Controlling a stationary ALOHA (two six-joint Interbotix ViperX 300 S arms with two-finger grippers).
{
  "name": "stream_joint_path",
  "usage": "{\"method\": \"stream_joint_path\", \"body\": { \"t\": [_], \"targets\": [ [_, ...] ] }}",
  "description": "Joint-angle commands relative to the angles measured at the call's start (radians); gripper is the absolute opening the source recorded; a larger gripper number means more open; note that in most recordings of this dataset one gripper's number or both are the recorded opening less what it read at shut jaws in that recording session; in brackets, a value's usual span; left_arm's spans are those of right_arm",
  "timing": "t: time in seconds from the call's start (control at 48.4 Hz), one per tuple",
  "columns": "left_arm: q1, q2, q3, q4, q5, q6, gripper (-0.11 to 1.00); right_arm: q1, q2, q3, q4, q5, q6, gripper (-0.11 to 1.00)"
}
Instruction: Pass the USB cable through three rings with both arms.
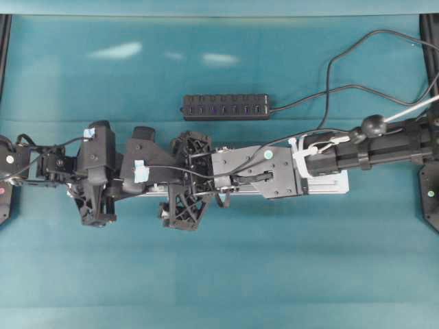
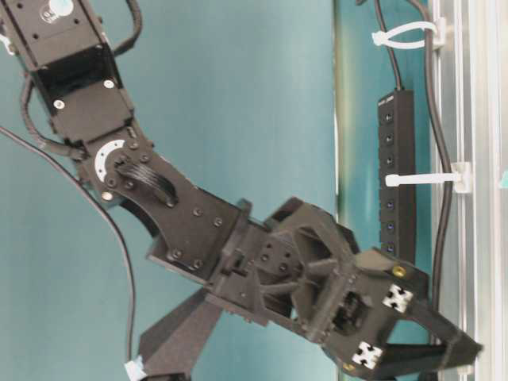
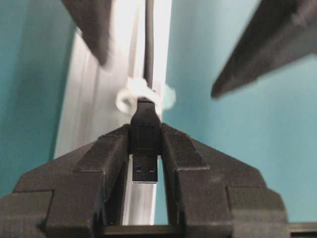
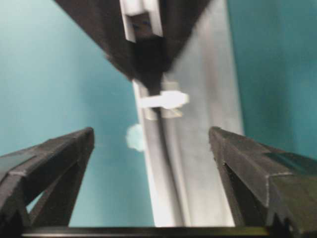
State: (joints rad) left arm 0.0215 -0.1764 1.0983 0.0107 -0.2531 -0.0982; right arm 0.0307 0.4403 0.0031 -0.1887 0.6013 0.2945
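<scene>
While our left gripper pinches the plug of the USB cable between nearly closed fingers, our right gripper stands wide open, holding nothing. Just beyond the plug, the cord runs through a white ring on the silver rail.

USB cable: thin black cord lying along the silver rail, threaded through a ring, its rectangular black plug clamped between the left jaws, metal tip showing | rings: white translucent loops upright on the rail, cord through both | third ring: just behind the plug
</scene>
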Motion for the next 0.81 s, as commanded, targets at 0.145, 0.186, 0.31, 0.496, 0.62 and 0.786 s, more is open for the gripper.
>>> {"method": "stream_joint_path", "body": {
  "t": [0.145,0.186,0.31,0.496,0.62,0.786],
  "targets": [
    [-0.015,-0.043,0.002,0.003,0.048,0.000,0.22,-0.006,-0.066,0.026,-0.012,0.005,0.000,0.86],
    [-0.014,-0.055,0.006,0.002,0.049,0.000,0.22,-0.008,-0.072,0.034,-0.012,0.003,0.000,0.86],
    [-0.014,-0.092,0.017,0.002,0.063,0.000,0.22,-0.006,-0.106,0.066,-0.012,0.003,0.002,0.86],
    [-0.014,-0.156,0.032,0.002,0.121,0.000,0.22,-0.008,-0.166,0.112,-0.012,0.003,0.000,0.86],
    [-0.014,-0.195,0.041,0.002,0.153,0.002,0.22,-0.011,-0.209,0.144,-0.012,0.005,0.002,0.86],
    [-0.014,-0.229,0.046,0.002,0.179,0.002,0.22,-0.017,-0.258,0.193,-0.012,0.003,0.002,0.86]
  ]
}}
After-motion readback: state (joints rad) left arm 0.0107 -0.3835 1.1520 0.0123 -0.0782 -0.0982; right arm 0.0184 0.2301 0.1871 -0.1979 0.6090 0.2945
